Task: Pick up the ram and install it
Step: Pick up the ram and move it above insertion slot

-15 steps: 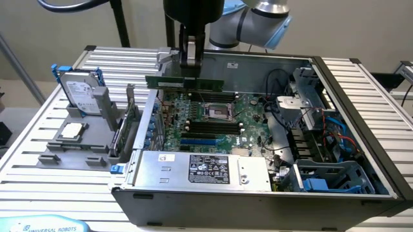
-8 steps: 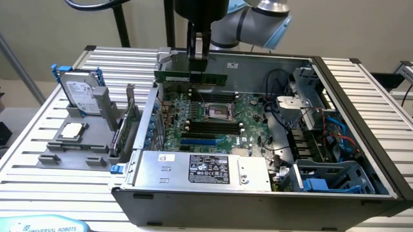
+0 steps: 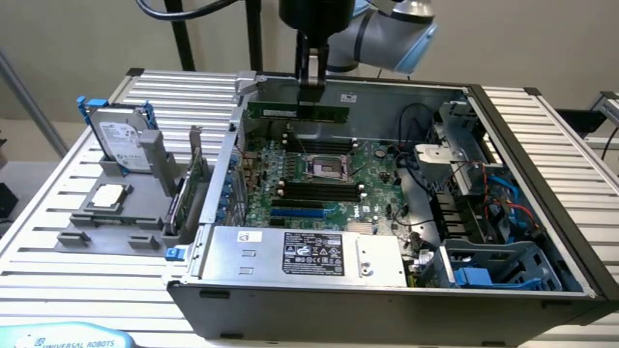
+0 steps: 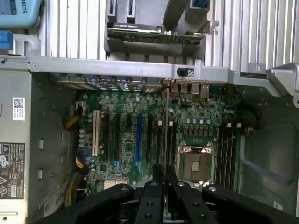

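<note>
As it is seen from the exterior view, the ram point(image 3: 280, 112), a long, thin dark-green circuit-board stick, is held in the air with its long edge level, above the far part of the open grey metal computer case point(image 3: 541, 217) and near the case's far wall. It is clamped from above by the black gripper point(image 3: 312, 93) of the arm, whose jaws are closed on the stick's upper edge. In the wrist view the ram point(image 4: 166, 135) is seen edge-on as a thin line between the black fingers point(image 4: 149, 200) of the gripper point(image 4: 166, 198).

Under the ram, the green motherboard point(image 3: 372, 177) is laid flat in the case. A square metal processor socket point(image 3: 326, 168) is placed in its middle, and long black memory slots point(image 3: 314, 192) are found just beside it.

A grey metal power supply box with labels point(image 3: 300, 254) is placed at the near side of the case. Outside the case, on the white slatted table point(image 3: 77, 283), a silver hard drive point(image 3: 121, 138) is stood in a grey holder, and a larger green expansion card point(image 3: 193, 185) is kept upright near the case wall
</note>
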